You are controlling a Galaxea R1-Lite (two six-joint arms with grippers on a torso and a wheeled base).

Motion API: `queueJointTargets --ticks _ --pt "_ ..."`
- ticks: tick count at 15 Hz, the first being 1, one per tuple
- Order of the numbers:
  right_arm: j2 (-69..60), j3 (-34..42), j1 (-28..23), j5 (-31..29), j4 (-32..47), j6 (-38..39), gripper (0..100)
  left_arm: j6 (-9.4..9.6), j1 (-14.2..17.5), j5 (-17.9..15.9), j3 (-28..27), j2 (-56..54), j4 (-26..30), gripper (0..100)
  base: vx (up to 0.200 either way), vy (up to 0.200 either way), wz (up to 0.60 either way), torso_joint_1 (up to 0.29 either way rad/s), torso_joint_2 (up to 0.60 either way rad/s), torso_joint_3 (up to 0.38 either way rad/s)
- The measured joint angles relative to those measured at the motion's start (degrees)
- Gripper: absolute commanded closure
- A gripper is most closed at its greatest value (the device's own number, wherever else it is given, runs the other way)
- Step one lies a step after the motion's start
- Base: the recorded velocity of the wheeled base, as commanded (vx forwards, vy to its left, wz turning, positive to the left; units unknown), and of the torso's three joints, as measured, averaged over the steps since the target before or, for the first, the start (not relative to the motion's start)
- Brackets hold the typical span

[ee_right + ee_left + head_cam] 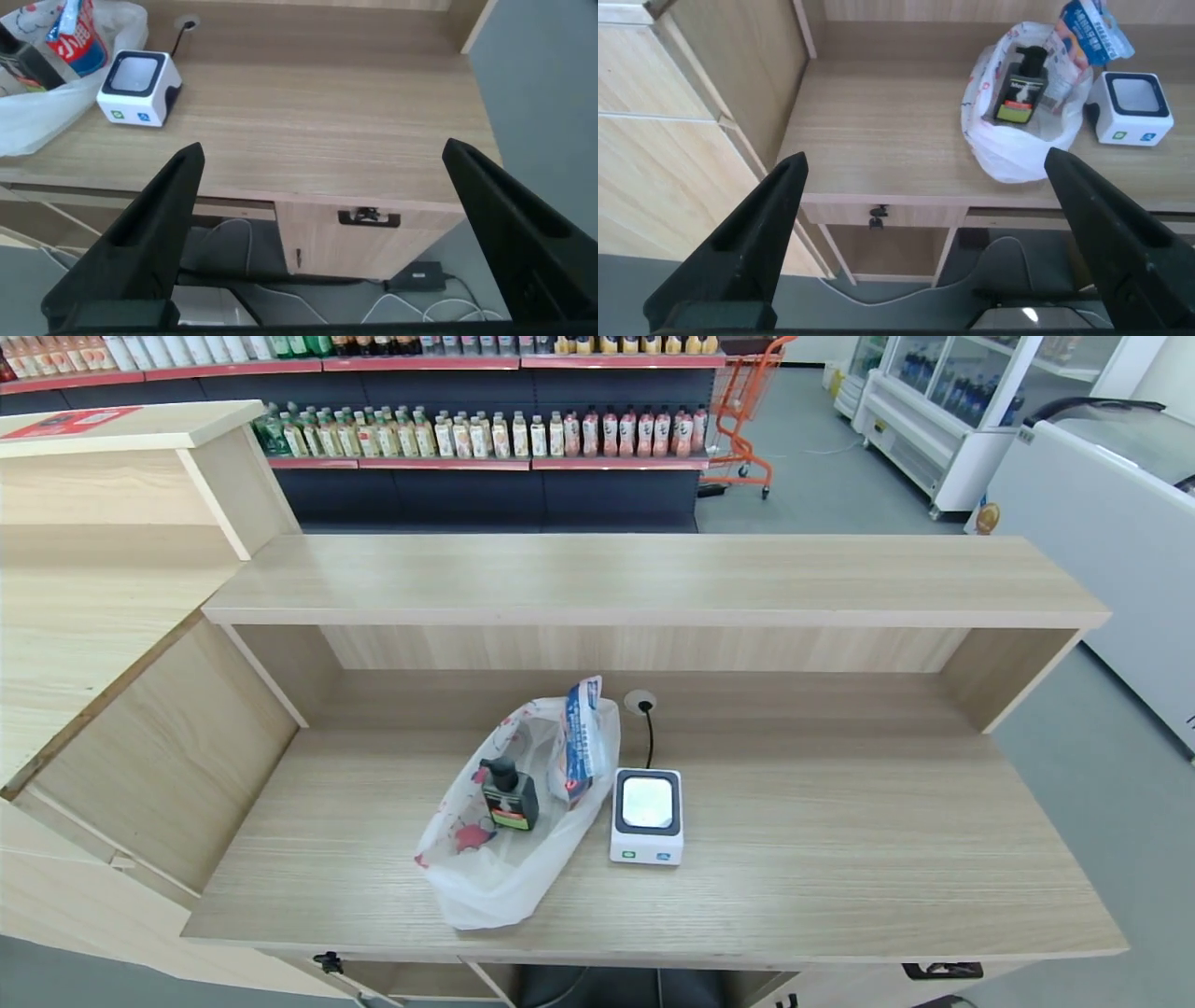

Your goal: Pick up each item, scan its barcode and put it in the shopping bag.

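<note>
Closest to the head camera on the desk [840,840] lies the shopping bag [495,887]. Its front end sits near the front edge and its mouth faces up. The long axis runs from front-left to rear-right.

Contents:
- A dark pump bottle [509,798] stands upright inside, pump head up.
- A blue-and-white packet [579,737] stands at the rear right rim and sticks up out of the mouth.

The scanner [646,815] sits just beside the bag on the robot's right, window up. Its cable [649,737] runs back to a grommet [639,701].

Arm status:
- The left gripper [926,161] hangs in front of and above the desk's front edge, its two fingers spread wide with nothing between them.
- The right gripper [324,151] hangs likewise above the edge, equally spread and bare.
- The bag lies forward of both and below them. By judgement the left arm is nearer the bag and the right arm nearer the scanner.

View differences:
- The head view gives the bag's axis and the cable run.
- The left wrist view looks into the bag's mouth over the bottle and takes in a drawer lock [875,218] under the desk edge.
- The right wrist view takes in a cabinet latch [367,217] and the floor wiring [411,280].

With both items bagged, the task reads as complete or nearly so.
</note>
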Motion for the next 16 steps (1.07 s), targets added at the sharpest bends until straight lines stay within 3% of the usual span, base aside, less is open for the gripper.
queueJointTargets --ticks 5,9,10,16 --pt "0.04 0.0 -0.02 -0.01 0.0 0.0 0 -0.13 -0.09 -0.02 0.0 0.1 0.02 0 0.0 0.0 0.0 0.0 0.0 0.0" --pt "0.06 0.0 0.0 0.0 0.0 0.17 0 -0.28 -0.07 0.0 0.0 0.07 0.0 0 0.15 0.0 0.0 0.001 0.0 0.003" --pt "0.06 0.0 0.0 -0.01 0.0 0.37 100 -0.33 -0.07 0.0 0.0 0.07 0.0 0 0.0 0.0 0.0 0.0 0.0 0.0" --pt "0.09 -0.05 0.0 -0.01 0.02 0.44 100 -0.38 -0.05 0.0 0.0 0.07 0.0 0 0.0 0.0 0.0 0.0 0.0 0.0"
